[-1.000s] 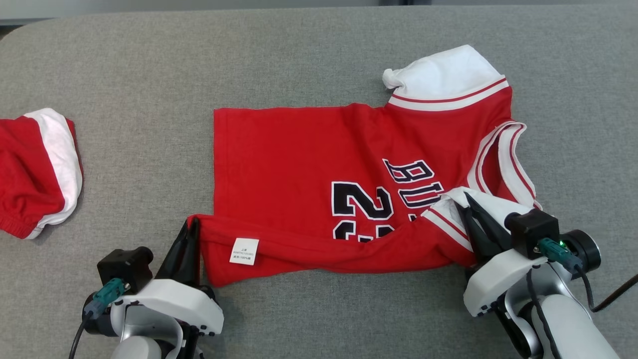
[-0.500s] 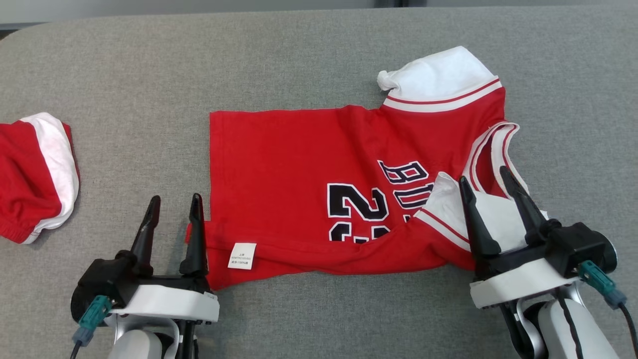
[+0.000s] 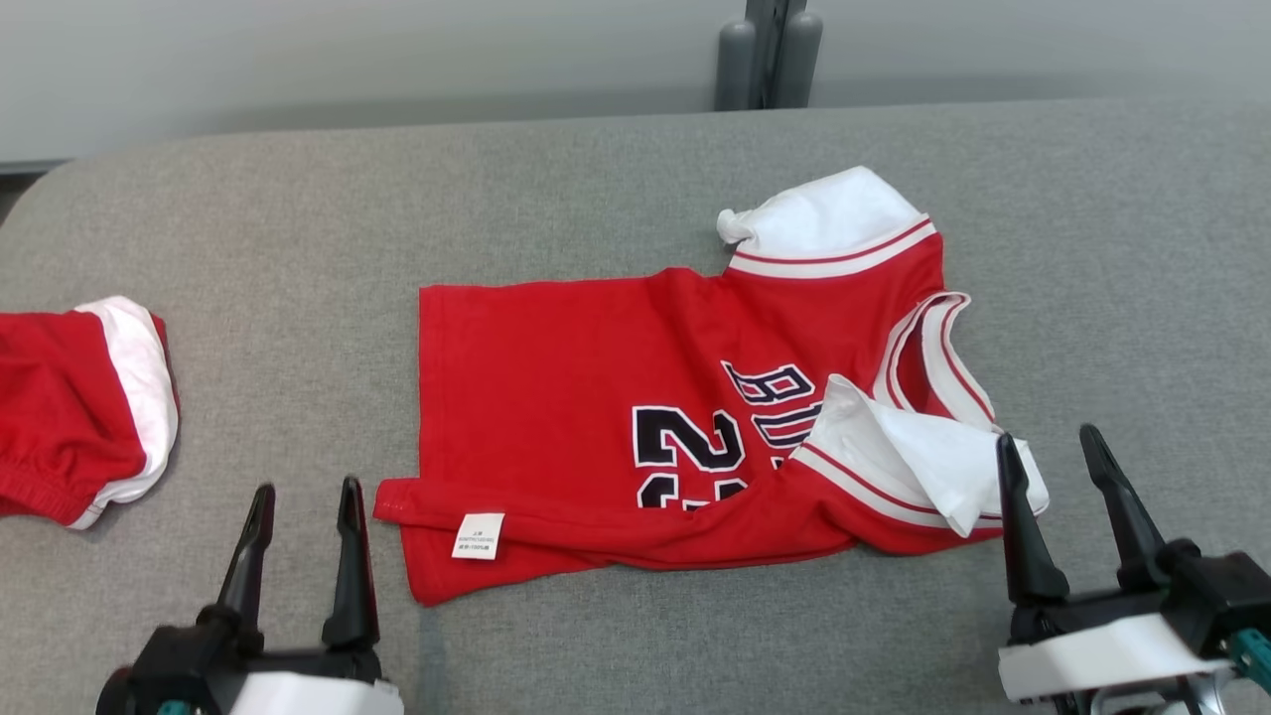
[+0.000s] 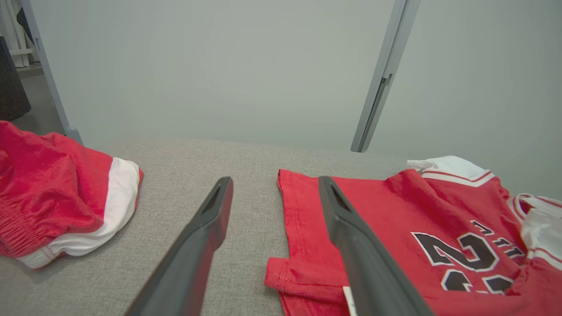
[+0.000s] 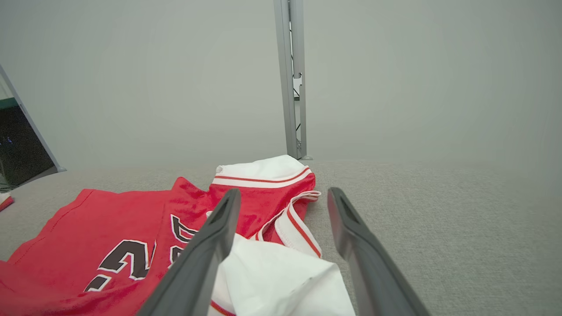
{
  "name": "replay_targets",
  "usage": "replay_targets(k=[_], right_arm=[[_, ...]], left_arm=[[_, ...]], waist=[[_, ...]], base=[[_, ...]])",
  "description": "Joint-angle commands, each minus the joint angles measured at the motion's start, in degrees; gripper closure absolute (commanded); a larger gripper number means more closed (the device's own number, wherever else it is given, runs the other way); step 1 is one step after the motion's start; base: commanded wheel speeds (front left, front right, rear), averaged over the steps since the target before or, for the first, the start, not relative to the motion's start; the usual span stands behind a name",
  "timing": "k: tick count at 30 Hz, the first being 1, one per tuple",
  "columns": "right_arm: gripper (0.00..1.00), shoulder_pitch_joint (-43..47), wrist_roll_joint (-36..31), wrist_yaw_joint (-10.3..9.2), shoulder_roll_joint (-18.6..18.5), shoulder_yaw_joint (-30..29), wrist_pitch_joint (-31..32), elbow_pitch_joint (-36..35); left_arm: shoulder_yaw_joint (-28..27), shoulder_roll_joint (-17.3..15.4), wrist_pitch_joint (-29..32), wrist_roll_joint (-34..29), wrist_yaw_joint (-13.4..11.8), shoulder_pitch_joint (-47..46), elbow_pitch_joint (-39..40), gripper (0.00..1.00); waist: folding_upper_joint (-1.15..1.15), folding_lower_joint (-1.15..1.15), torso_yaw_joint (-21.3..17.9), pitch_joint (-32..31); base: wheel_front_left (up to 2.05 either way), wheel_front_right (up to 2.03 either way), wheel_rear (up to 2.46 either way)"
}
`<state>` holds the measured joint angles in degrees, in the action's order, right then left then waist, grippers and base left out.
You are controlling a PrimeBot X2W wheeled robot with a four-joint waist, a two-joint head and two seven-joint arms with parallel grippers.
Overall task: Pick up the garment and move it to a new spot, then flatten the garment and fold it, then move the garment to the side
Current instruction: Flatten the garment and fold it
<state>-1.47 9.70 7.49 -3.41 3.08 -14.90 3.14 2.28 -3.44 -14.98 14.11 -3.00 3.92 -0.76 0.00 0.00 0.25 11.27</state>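
I see the red jersey with white sleeves and black lettering [image 3: 596,397] lying midway across the grey fabric-covered table [image 3: 596,199], its near edge rolled and 1 white sleeve [image 3: 923,462] flipped over. My left gripper [image 3: 306,487] and right gripper [image 3: 1048,434] both stand with jaws spread, holding nothing, just beside its 2 near corners. I judge it light, limp and prone to bunching, so I'd pinch the near hem corner [image 3: 397,497] and that sleeve's shoulder.

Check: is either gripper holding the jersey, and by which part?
Nothing is held. The left gripper and right gripper are both open; the jersey lies free.
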Motion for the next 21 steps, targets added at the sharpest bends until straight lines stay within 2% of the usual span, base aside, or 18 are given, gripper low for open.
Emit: replay_targets(k=[1, 5, 13, 21], right_arm=[[0.00, 0.84, 0.16, 0.01, -0.10, -0.43, -0.39, -0.33], [0.00, 3.62, 0.49, 0.00, 0.20, -1.58, -0.41, -0.18], [0.00, 3.55, 0.94, 0.00, 0.37, -1.79, -0.42, -0.19], [0.00, 3.43, 1.66, 0.01, 0.22, -4.63, -0.37, 5.69]], left_arm=[[-0.37, -0.23, -0.27, -0.41, 0.35, 0.83, 0.02, 0.00], [-0.78, 0.04, -0.27, -0.95, 0.96, 3.47, -0.19, 0.00], [-0.66, 0.28, -0.28, -1.13, 1.53, 3.40, -0.80, 0.00], [1.97, 0.38, -0.28, 1.55, 3.61, 2.84, -8.20, 0.00]], waist=[[0.00, 0.00, -0.36, -0.87], [0.00, 0.00, -0.50, -1.70], [0.00, 0.00, -0.56, -1.69], [0.00, 0.00, 0.09, -0.36]], base=[[0.00, 0.00, 0.00], [0.00, 0.00, 0.00], [0.00, 0.00, 0.00], [0.00, 0.00, 0.00]])
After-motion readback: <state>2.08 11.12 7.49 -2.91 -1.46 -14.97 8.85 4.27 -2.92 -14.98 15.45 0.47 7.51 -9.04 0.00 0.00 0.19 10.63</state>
